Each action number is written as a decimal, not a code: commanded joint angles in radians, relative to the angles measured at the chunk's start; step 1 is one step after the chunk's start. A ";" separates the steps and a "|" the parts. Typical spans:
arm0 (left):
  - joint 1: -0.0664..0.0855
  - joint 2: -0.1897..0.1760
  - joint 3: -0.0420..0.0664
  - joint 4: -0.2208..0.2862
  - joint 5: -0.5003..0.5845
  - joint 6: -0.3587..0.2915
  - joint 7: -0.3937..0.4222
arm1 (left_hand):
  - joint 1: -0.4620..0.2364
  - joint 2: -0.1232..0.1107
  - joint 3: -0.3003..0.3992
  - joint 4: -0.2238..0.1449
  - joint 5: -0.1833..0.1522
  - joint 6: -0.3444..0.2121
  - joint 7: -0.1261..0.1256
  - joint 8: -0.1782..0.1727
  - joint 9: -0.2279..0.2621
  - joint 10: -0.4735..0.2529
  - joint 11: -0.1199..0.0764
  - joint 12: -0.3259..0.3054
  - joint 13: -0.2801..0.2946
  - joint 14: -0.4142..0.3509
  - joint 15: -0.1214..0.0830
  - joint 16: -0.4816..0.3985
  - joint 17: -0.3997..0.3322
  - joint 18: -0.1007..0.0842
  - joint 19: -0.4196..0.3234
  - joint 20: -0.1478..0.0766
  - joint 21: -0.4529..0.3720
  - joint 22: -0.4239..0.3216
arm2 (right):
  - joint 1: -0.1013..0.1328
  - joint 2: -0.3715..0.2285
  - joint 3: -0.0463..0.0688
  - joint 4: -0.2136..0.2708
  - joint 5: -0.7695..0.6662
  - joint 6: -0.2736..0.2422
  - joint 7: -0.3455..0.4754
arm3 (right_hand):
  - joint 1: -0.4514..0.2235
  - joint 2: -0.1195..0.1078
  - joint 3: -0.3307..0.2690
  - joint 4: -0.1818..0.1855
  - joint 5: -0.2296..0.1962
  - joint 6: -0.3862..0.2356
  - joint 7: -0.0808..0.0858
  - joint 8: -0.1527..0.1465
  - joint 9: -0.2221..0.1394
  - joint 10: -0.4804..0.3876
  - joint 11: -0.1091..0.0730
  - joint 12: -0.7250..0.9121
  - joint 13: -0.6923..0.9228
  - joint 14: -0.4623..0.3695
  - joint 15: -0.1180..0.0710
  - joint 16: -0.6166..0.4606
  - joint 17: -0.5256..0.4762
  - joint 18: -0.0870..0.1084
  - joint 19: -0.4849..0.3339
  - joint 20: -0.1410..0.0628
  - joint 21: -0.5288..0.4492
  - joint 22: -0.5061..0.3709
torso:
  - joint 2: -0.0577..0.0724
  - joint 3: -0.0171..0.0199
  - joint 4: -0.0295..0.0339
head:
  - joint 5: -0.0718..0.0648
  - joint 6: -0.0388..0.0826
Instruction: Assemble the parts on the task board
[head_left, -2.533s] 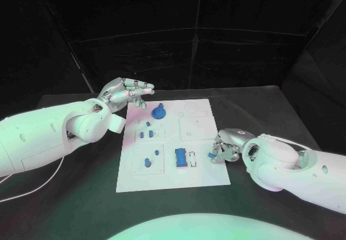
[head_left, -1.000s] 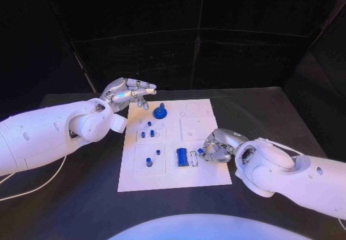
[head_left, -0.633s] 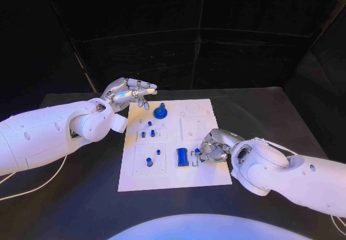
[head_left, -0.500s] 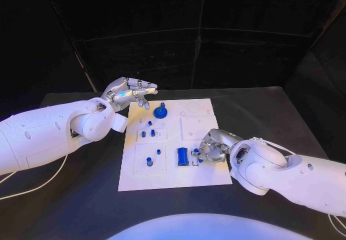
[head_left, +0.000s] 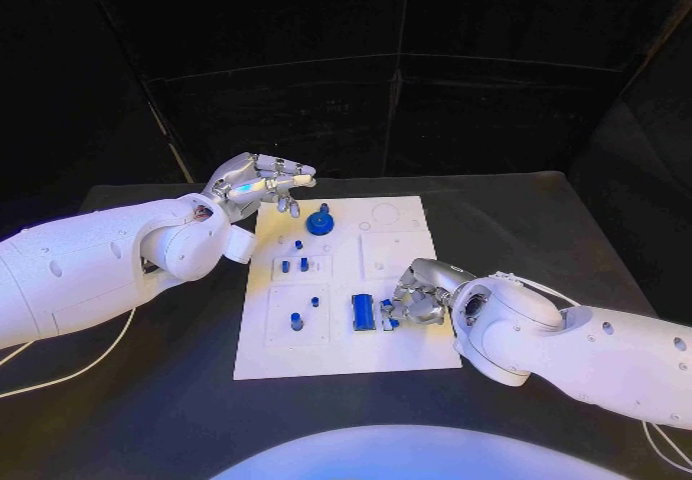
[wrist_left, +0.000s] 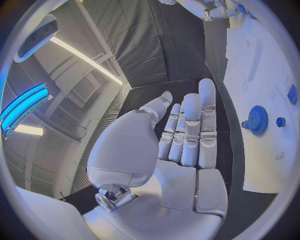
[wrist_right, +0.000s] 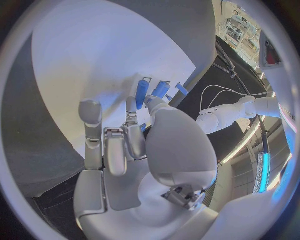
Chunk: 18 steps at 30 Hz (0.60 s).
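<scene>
Head view shows one white board (head_left: 346, 350) lying in the middle of the black table (head_left: 159, 410), with two white arms reaching in over it. On the left, the left hand (head_left: 260, 183) hangs above the board's far left corner, holding nothing; in the left wrist view its fingers (wrist_left: 190, 127) lie straight and side by side, with the thumb slightly apart. A thin white cable (head_left: 65, 375) trails across the table under that arm.

Counting the blue pieces across the board: one small peg (head_left: 296, 321) stands in the near left panel, with a tiny one (head_left: 315, 301) just beyond it; two short pegs (head_left: 294, 266) stand side by side further back, and another small piece (head_left: 299, 244) sits beyond those. One round gear (head_left: 319, 224) with a knob stands near the far edge. One long block (head_left: 364, 311) lies near the board's middle.

Just right of that block, the right hand (head_left: 418, 298) is curled over the board, its fingertips on a small blue piece (head_left: 389, 322) beside the block. Whether it is truly pinched I cannot tell; the curled fingers and forearm cover that spot.
</scene>
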 joint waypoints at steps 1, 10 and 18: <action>0.001 0.000 0.001 0.002 0.003 0.013 0.001 | -0.003 0.000 0.004 0.001 0.001 -0.006 -0.002 -0.006 0.000 -0.009 0.000 0.003 0.002 -0.005 0.002 0.005 -0.001 0.014 0.001 0.005 -0.003 -0.001 | 0.001 0.003 0.000 0.000 0.004 0.026 0.007 | -0.010 0.001 -0.004 0.004 0.006 0.004 -0.001 0.001 0.002 0.001 -0.005 -0.005 0.013 0.087 -0.006 0.006 0.185 -0.013 0.007 0.000 0.006 0.002 | -0.001 -0.0003 -0.0002 | 0.001 -0.002; 0.001 0.000 0.001 0.003 0.003 0.014 0.000 | -0.003 0.000 0.004 0.001 0.001 -0.006 -0.002 -0.006 0.000 -0.009 0.000 0.003 0.002 -0.005 0.002 0.005 -0.001 0.014 0.001 0.005 -0.003 -0.001 | 0.001 0.006 0.000 -0.003 0.003 0.028 0.007 | -0.049 -0.008 -0.043 0.027 -0.011 0.004 0.001 0.004 0.010 0.002 -0.004 -0.009 0.009 0.087 -0.005 0.005 0.184 -0.014 0.006 -0.001 0.006 0.001 | 0.000 0.0000 0.0005 | 0.000 -0.002; 0.002 -0.002 0.001 0.004 0.003 0.014 -0.001 | -0.003 0.000 0.004 0.001 0.001 -0.006 -0.002 -0.006 0.000 -0.009 0.000 0.003 0.002 -0.005 0.002 0.005 -0.001 0.014 0.001 0.005 -0.003 -0.001 | 0.001 0.007 0.000 -0.003 0.003 0.018 0.007 | -0.110 0.002 -0.131 0.048 -0.177 0.002 0.003 0.004 0.020 0.003 -0.002 -0.011 0.008 0.087 -0.003 0.004 0.182 -0.013 0.003 0.001 0.002 -0.003 | 0.000 -0.0001 0.0001 | 0.001 -0.002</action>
